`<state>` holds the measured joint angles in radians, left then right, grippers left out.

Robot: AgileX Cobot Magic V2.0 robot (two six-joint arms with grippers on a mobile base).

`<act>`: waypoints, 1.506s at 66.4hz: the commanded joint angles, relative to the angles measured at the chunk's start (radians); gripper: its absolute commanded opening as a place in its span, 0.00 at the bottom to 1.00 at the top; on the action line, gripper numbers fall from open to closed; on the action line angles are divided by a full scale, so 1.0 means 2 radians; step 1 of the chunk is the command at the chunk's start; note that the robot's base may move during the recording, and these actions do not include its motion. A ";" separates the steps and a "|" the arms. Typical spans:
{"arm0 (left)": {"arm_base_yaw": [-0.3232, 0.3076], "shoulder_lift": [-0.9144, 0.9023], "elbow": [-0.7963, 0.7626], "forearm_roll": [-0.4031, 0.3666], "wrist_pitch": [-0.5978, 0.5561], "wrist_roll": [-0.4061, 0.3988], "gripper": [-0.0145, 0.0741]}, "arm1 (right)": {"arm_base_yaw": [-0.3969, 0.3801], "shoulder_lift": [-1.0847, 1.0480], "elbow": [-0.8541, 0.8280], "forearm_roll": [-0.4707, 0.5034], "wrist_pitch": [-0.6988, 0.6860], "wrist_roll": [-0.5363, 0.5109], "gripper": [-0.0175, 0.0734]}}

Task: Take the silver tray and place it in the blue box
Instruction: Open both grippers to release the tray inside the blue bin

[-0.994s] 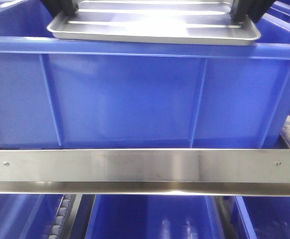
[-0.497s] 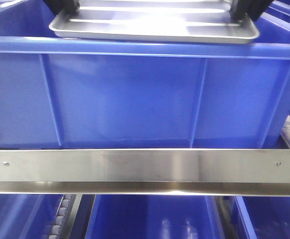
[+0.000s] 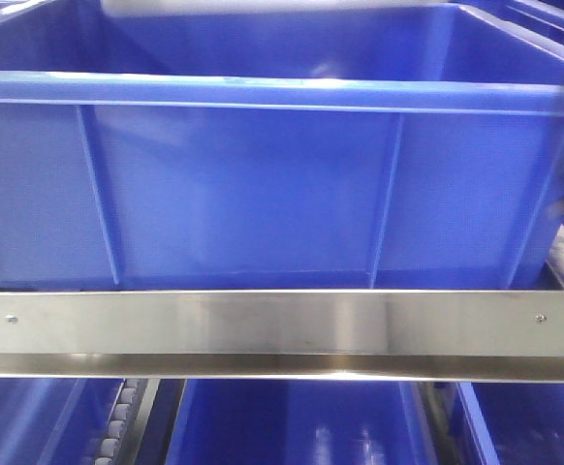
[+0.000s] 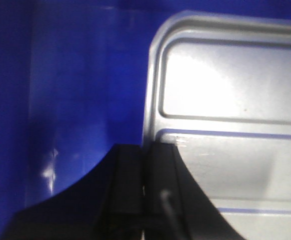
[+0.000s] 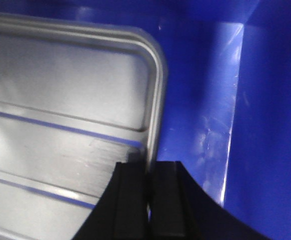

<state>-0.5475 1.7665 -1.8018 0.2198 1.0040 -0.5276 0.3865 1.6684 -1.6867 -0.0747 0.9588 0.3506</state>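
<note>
Tray point(image 4: 225, 125) is held high above the box point(image 3: 263, 194). Both wrist views show it against blue walls and floor. In the front view only a blurred pale strip shows at 12 o'clock above the near rim. The tray does not rest on the floor.

Left pincer point(image 4: 144, 192) is clamped on the tray's rolled rim at one short side. Right pincer point(image 5: 148, 192) is clamped on the rim at the opposite short side. Each pair of jaws stands narrow with the rim edge between them.

Handling, as a judgement: the tray is thin sheet metal, so stiff and light. Its polished surface is slippery. The rolled rim is the only sound hold, taken at the middle of each short side to keep the tray level. The raised ribs offer no purchase.

Surroundings: box walls stand near each pincer, at 9 o'clock in the left view and 3 o'clock in the right. These walls stand below the tray. A steel rail point(image 3: 282, 329) crosses below the box. More blue crates point(image 3: 292, 426) lie beneath it.
</note>
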 commanded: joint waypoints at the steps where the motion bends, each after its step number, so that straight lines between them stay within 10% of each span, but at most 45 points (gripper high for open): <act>1: 0.004 0.002 -0.015 0.014 -0.053 0.000 0.05 | -0.003 0.010 -0.018 -0.009 -0.039 -0.011 0.26; 49: 0.010 0.096 -0.015 0.011 -0.059 0.023 0.06 | -0.003 0.103 -0.018 -0.022 -0.045 -0.011 0.27; 71: 0.023 0.096 -0.015 -0.023 -0.066 0.040 0.60 | -0.003 0.102 -0.018 -0.025 -0.037 -0.011 0.89; 80: 0.023 0.095 -0.016 -0.036 -0.061 0.045 0.78 | -0.003 0.098 -0.019 -0.026 -0.034 -0.011 0.88; 100: 0.020 0.019 -0.016 -0.034 -0.034 0.091 0.68 | -0.002 0.036 -0.036 -0.026 -0.001 -0.011 0.85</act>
<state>-0.5027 1.9434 -1.8018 0.1454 0.9520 -0.3742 0.3825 1.8627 -1.7170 -0.1083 0.9660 0.3368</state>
